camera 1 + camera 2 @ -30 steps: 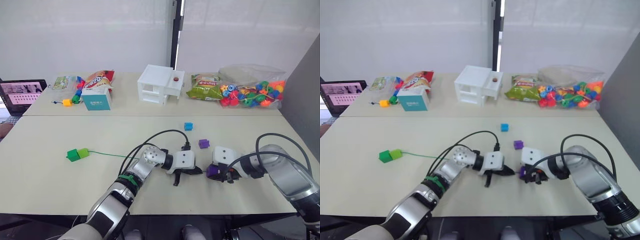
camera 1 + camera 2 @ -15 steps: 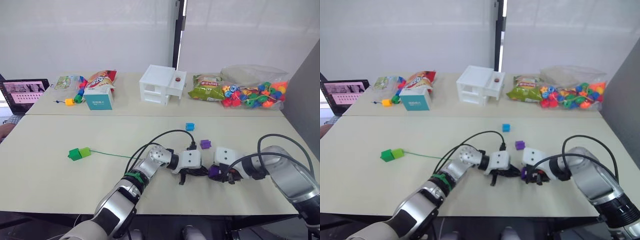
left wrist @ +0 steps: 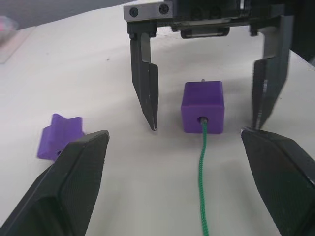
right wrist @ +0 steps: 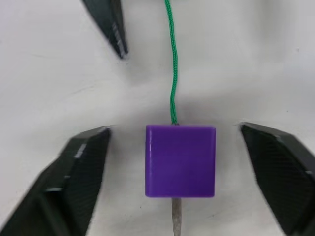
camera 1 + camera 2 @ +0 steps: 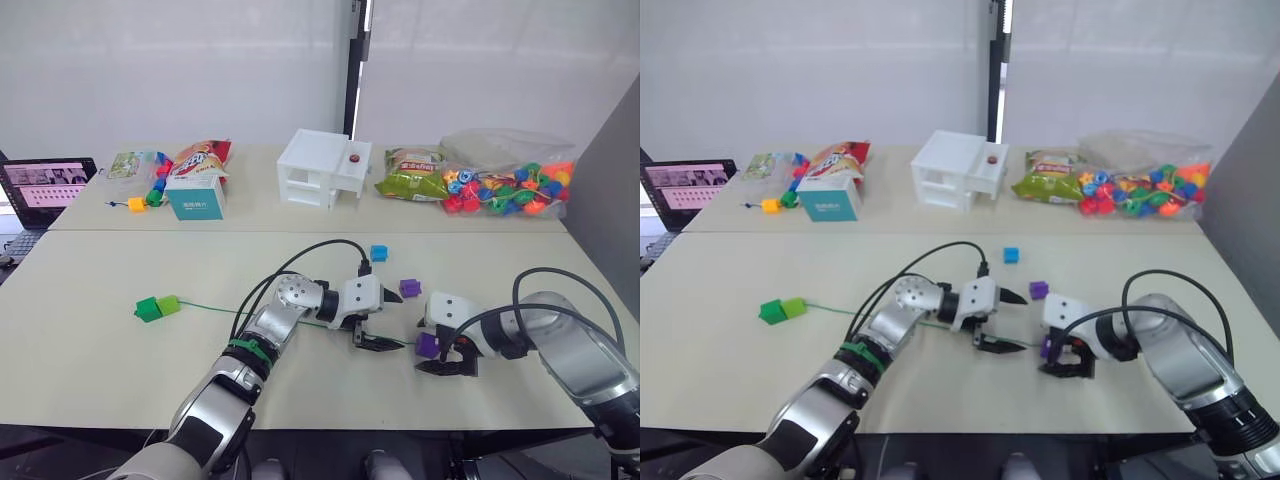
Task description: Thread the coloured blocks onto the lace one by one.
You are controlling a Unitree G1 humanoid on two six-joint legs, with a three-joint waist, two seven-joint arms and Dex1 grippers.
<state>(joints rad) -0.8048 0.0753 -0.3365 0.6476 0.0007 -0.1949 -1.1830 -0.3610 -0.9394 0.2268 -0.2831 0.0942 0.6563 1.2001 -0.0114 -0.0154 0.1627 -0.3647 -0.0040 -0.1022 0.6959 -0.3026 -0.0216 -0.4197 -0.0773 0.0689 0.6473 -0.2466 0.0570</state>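
Observation:
A purple cube [image 4: 180, 161] lies on the table with the green lace [image 4: 172, 73] running through it; the brownish tip [image 4: 175, 216] pokes out on the far side. My right gripper [image 4: 174, 132] stands open around this cube, fingers apart from it. My left gripper [image 5: 395, 322] is open just left of it, over the lace [image 5: 215, 308]. The lace's far end carries a dark green cube [image 5: 147, 309] and a light green block [image 5: 168, 303]. Another purple block [image 5: 409, 288] and a blue cube [image 5: 378, 253] lie loose behind the grippers.
Along the back stand a white drawer unit [image 5: 322, 168], a bag of coloured beads [image 5: 505, 180], snack bags [image 5: 408, 172], a teal box [image 5: 194, 195], a bead chain [image 5: 150, 190] and a laptop [image 5: 45, 185]. A grey wall [image 5: 610, 200] borders the right.
Both grippers have opened. The right one has let go of the purple cube, which now rests on the table. The left gripper has risen a little above the lace.

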